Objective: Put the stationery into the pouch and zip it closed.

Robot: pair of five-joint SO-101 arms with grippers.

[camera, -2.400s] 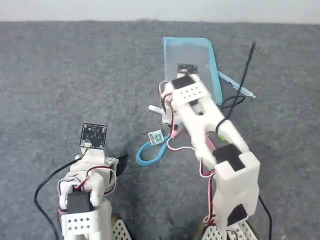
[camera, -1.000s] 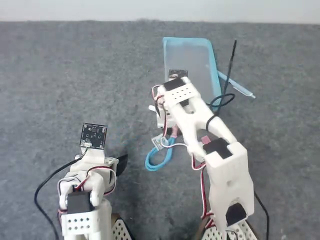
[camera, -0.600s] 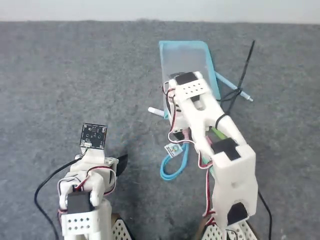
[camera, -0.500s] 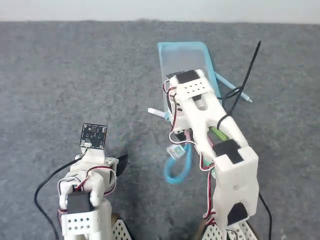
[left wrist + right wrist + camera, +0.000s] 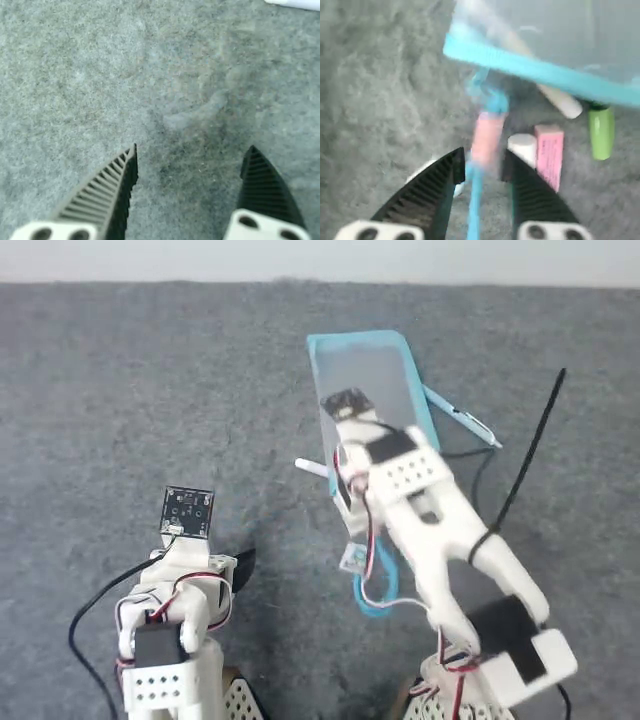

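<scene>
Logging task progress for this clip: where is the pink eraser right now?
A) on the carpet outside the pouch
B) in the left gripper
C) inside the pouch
A: the pink eraser lies on the carpet beside the green marker, outside the pouch and its blue edge.

arms (image 5: 440, 530): white plastic shells | servos (image 5: 505, 625) blk | cables (image 5: 375, 550) red/wht/blk | gripper fingers (image 5: 117, 185) blk, ribbed

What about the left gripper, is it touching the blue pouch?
Apart. In the high view the left gripper sits by its own base, with a wide stretch of bare grey carpet between it and the pouch.
</scene>
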